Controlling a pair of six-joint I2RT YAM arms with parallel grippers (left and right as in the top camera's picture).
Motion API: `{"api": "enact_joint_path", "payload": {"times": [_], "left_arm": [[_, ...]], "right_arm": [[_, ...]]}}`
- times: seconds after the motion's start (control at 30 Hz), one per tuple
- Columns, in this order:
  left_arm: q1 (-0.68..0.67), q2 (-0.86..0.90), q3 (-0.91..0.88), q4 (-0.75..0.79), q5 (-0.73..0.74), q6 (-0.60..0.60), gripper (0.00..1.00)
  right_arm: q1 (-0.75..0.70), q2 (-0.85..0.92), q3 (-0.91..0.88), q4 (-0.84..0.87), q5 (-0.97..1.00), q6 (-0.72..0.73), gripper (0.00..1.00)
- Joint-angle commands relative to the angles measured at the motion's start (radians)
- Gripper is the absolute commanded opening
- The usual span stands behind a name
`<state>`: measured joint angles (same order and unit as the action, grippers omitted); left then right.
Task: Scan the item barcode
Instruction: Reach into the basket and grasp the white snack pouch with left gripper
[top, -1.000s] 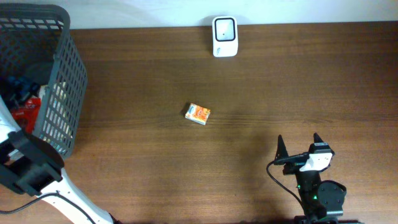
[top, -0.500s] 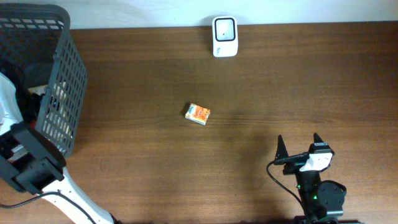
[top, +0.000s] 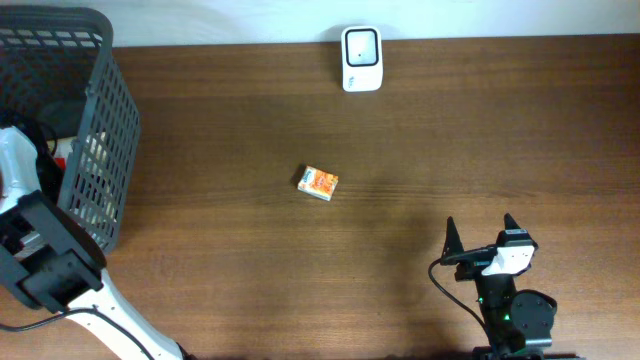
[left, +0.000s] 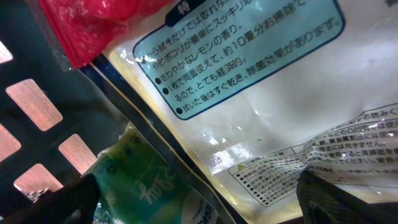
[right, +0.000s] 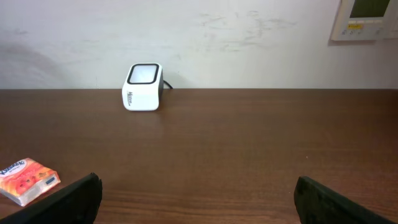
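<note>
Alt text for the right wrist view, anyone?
A white barcode scanner stands at the far edge of a brown wooden table, against a white wall. A small orange box lies near left, and the open right gripper frames the bottom corners.

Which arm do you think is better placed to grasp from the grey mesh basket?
Left: left end effector, open, faces a white printed packet in the grey mesh basket; right end effector is distant.
</note>
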<state>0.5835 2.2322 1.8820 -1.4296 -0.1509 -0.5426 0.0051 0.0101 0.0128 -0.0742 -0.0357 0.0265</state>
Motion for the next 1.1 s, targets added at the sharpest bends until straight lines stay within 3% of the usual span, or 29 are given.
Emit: {"api": "enact_joint_path", "payload": {"times": [0.0,0.13,0.43,0.5,0.57,0.7,0.73,0.9,1.07], "left_arm": [[-0.001,-0.003,-0.018,-0.011,-0.011,-0.030,1.00],[-0.001,-0.003,-0.026,-0.024,-0.011,-0.029,0.93],[-0.001,-0.003,-0.153,0.012,-0.011,-0.029,0.65],[0.000,-0.003,-0.166,0.024,-0.012,-0.029,0.50],[0.000,-0.003,-0.166,0.027,-0.011,-0.029,0.22],[0.000,-0.003,-0.165,0.026,-0.011,-0.029,0.08],[0.000,-0.003,-0.161,0.022,-0.010,-0.029,0.00],[0.000,-0.003,-0.090,-0.031,-0.001,-0.029,0.00],[0.000,-0.003,0.110,-0.126,0.066,0.012,0.00]], "right_arm": [[-0.006,-0.006,-0.007,-0.002,-0.002,0.003,0.98],[-0.006,-0.006,-0.007,-0.002,-0.002,0.003,0.98],[-0.006,-0.006,-0.007,-0.002,-0.002,0.003,0.98],[-0.006,-0.006,-0.007,-0.002,-0.002,0.003,0.98],[-0.006,-0.006,-0.007,-0.002,-0.002,0.003,0.98],[-0.006,-0.006,-0.007,-0.002,-0.002,0.003,0.98],[-0.006,-0.006,-0.007,-0.002,-0.002,0.003,0.98],[-0.006,-0.006,-0.007,-0.002,-0.002,0.003,0.98],[-0.006,-0.006,-0.007,-0.002,-0.002,0.003,0.98]]}}
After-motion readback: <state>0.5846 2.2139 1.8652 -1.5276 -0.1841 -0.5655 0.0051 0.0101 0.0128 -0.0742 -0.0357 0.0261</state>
